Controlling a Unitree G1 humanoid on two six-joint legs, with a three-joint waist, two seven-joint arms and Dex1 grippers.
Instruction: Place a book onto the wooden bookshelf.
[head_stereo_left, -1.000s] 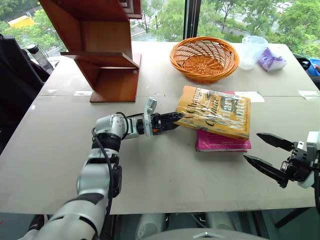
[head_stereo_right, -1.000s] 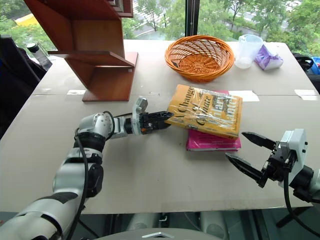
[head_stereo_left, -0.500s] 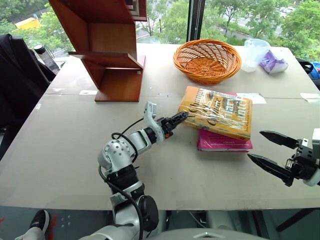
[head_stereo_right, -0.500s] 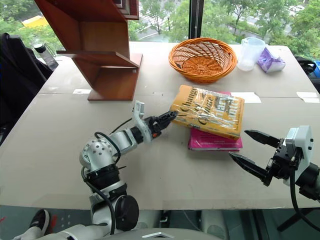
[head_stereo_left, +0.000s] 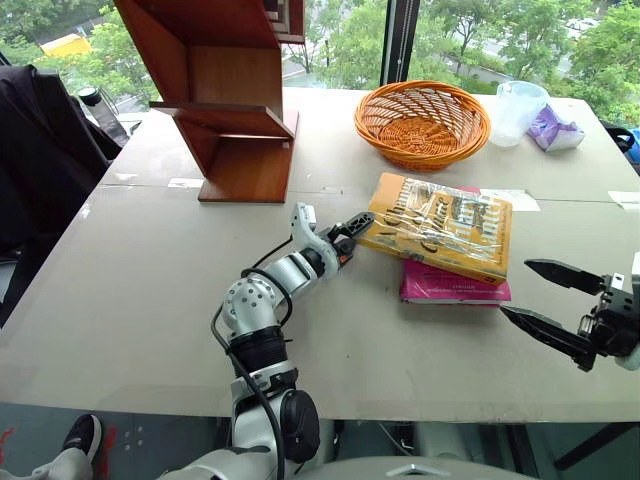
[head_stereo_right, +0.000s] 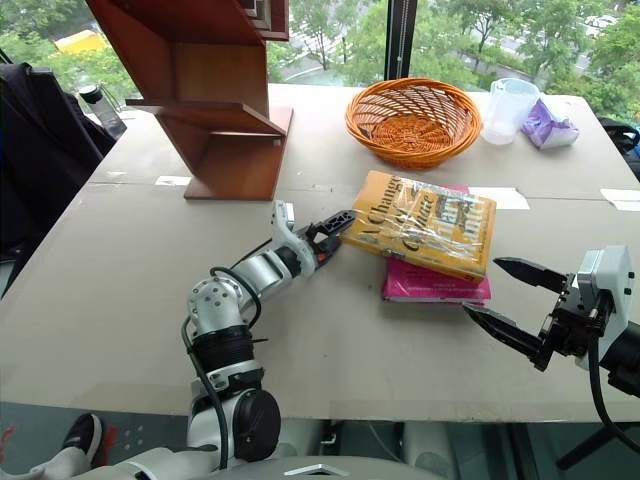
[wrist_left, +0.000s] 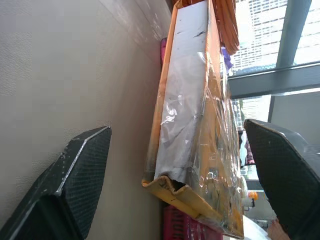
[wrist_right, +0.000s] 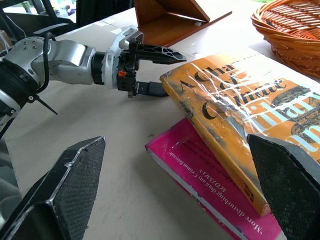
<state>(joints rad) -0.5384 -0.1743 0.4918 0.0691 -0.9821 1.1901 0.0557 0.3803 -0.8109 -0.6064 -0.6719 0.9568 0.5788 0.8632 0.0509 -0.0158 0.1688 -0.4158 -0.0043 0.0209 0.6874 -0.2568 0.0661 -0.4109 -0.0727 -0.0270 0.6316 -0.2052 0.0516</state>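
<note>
— Straddling the book's (head_stereo_left: 440, 226) near corner, left claw (head_stereo_left: 352, 228) spread apart?
— Yes. It lies on the pink book (head_stereo_left: 455, 285); right claw (head_stereo_left: 546, 300) gapes over bare bench (head_stereo_left: 130, 290).

light: bright daylight from windows (head_stereo_left: 440, 40) | glare: book (head_stereo_left: 440, 225) wrap | shadows: soft | focus: sharp

The bookshelf (head_stereo_left: 225, 90) runs off the top edge; the book (head_stereo_left: 440, 225) hides most of the pink book (head_stereo_left: 455, 290).
</note>
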